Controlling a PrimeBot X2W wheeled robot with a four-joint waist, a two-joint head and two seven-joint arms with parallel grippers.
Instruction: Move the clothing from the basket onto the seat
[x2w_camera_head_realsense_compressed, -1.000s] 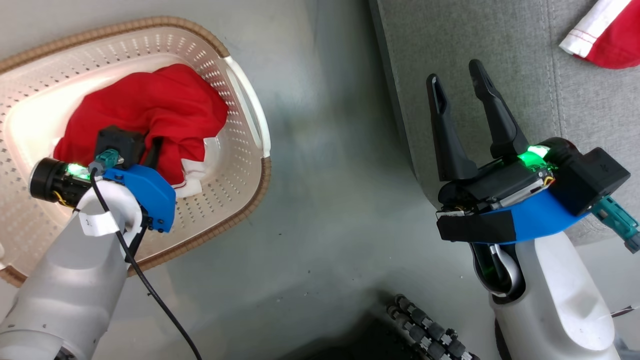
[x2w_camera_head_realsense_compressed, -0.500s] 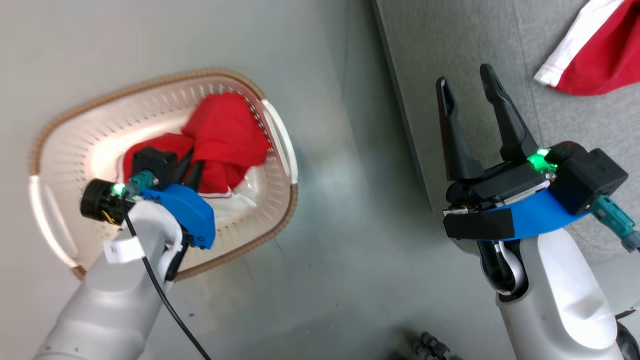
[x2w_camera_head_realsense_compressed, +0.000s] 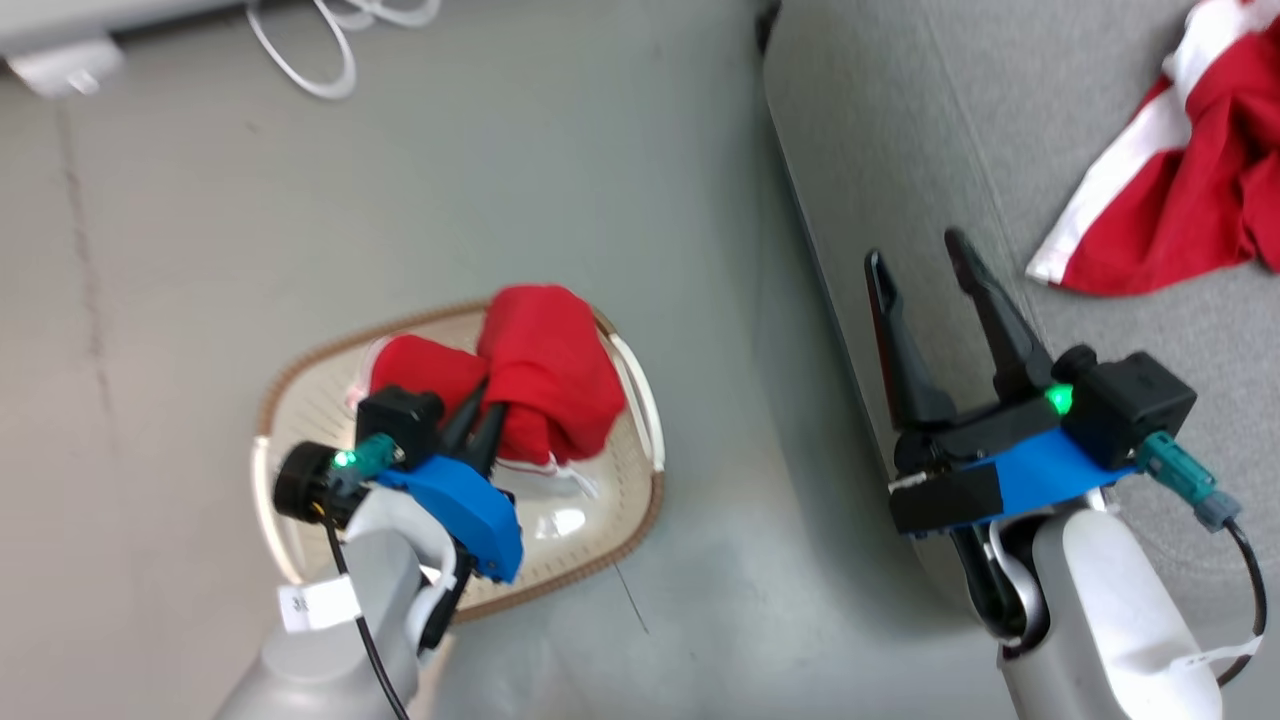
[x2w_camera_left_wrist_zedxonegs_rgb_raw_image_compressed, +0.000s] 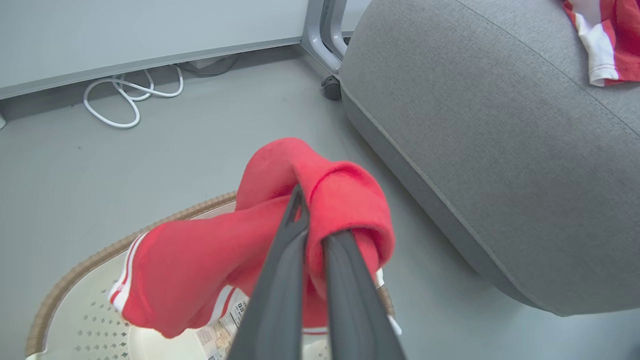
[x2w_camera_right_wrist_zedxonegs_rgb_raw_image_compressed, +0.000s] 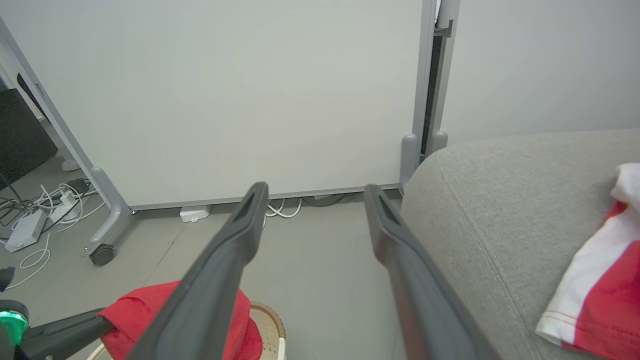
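left gripper (x2w_camera_head_realsense_compressed: 482, 405): lower left of the head view, its two dark fingers pinched tight on a fold of cloth.
red garment (x2w_camera_head_realsense_compressed: 545, 385): bunched around those fingers and hanging over the basket. One leg with white stripes droops to the lower left of the left wrist view. I cannot tell whether its low end touches the basket's bottom.
basket (x2w_camera_head_realsense_compressed: 640, 525): cream with a brown rim, on the floor at lower centre-left of the head view. A barcode sticker (x2w_camera_left_wrist_zedxonegs_rgb_raw_image_compressed: 225, 325) shows on its bottom under the cloth.
right gripper (x2w_camera_head_realsense_compressed: 915, 248): lower right of the head view, fingers spread wide with nothing between them, standing over the sofa's left edge.
sofa (x2w_camera_head_realsense_compressed: 900, 150): grey, rounded, filling the right of the head view, near the basket but apart from it.
second garment (x2w_camera_head_realsense_compressed: 1190, 210): red and white, crumpled on the sofa at upper right.
between: a strip of grey floor (x2w_camera_head_realsense_compressed: 600, 150) separates basket and sofa, and the sofa's rounded side rises beside it.
around: a white cable (x2w_camera_head_realsense_compressed: 320, 60) lies looped at upper left. A pale partition (x2w_camera_right_wrist_zedxonegs_rgb_raw_image_compressed: 225, 100) on a caster (x2w_camera_right_wrist_zedxonegs_rgb_raw_image_compressed: 102, 254) stands behind.
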